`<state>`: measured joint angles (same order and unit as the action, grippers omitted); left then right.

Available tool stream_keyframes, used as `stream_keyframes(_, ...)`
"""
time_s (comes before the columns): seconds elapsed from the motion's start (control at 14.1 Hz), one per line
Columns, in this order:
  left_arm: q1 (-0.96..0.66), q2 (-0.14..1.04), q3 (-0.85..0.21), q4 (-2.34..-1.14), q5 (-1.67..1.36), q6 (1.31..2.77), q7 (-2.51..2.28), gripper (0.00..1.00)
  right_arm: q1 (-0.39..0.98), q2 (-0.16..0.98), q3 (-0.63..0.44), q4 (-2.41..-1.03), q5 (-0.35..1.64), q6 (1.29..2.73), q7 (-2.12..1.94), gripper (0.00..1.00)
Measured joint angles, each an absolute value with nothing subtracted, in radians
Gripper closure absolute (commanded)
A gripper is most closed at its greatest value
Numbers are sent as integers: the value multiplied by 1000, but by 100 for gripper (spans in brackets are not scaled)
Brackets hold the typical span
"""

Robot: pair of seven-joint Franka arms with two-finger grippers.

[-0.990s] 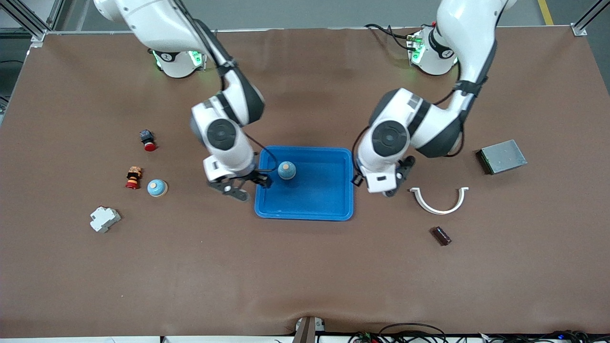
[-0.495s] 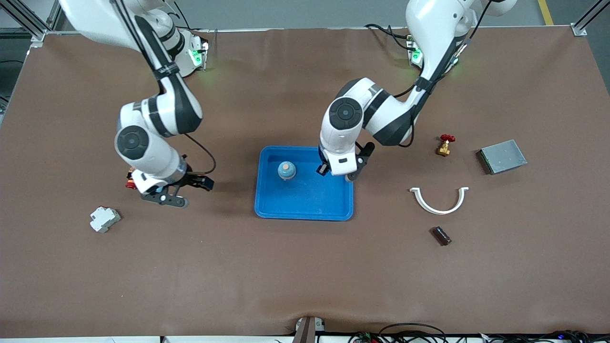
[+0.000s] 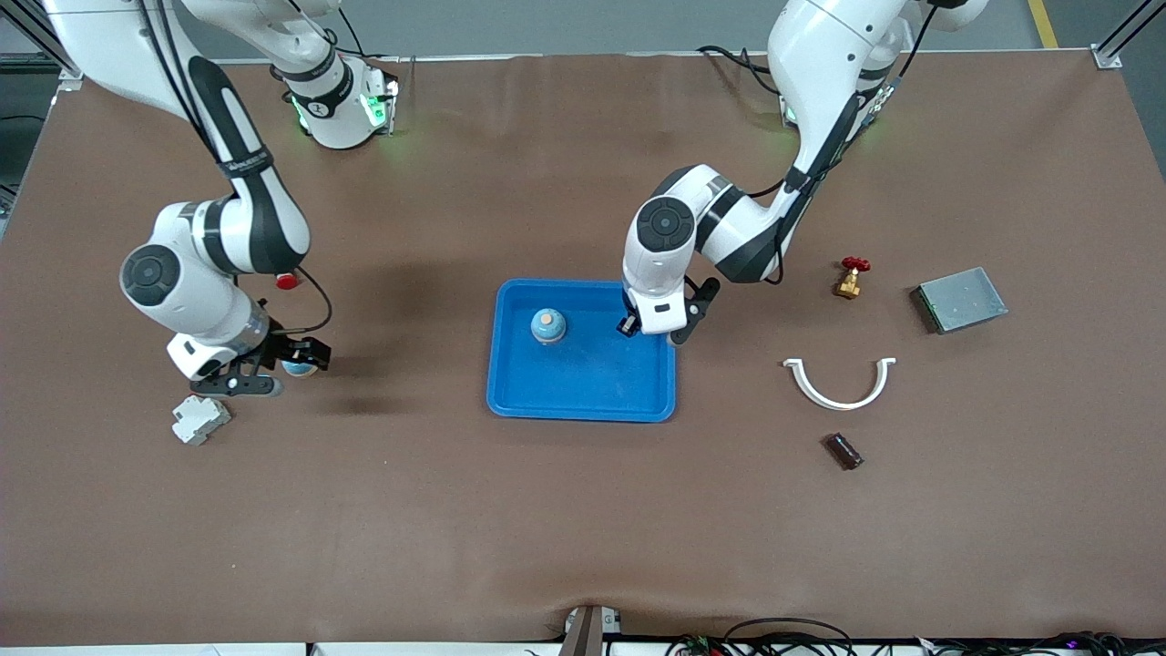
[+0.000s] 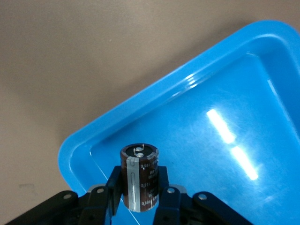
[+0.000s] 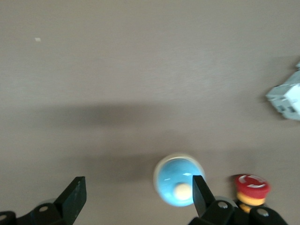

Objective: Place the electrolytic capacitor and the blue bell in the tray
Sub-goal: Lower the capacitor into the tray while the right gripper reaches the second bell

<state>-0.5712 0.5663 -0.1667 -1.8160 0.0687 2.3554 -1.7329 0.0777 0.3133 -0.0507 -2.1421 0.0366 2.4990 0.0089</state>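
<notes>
Left gripper (image 4: 140, 206) is clamping the electrolytic capacitor (image 4: 139, 176) upright, hovering over the tray (image 3: 583, 401) corner toward the left arm's end, farther from the front camera. One blue bell (image 3: 548, 325) is already sitting in the tray. Right gripper (image 5: 136, 194) is hanging with fingers spread wide over a second blue bell (image 5: 178, 180) on the table toward the right arm's end; that bell is lying just beside a red emergency-stop button (image 5: 251, 187), with a white DIN-rail breaker (image 3: 199, 419) near them.
</notes>
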Motion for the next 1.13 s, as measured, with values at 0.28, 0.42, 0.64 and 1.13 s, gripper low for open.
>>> stream_keyframes(0.28, -572, 590, -166, -1818, 72, 2357, -1733, 100, 28, 315, -50, -2168, 37, 2549, -71, 0)
stream_keyframes(0.42, -573, 600, -166, -1818, 76, 2361, -1733, 100, 5, 322, -50, -2184, 37, 2582, -95, 0)
stream_keyframes(0.64, -574, 617, -166, -1818, 90, 2368, -1733, 100, -10, 333, -48, -2229, 37, 2654, -103, 0)
stream_keyframes(1.13, -576, 627, -166, -1809, 95, 2379, -1733, 100, -13, 383, -42, -2283, 41, 2760, -86, 0)
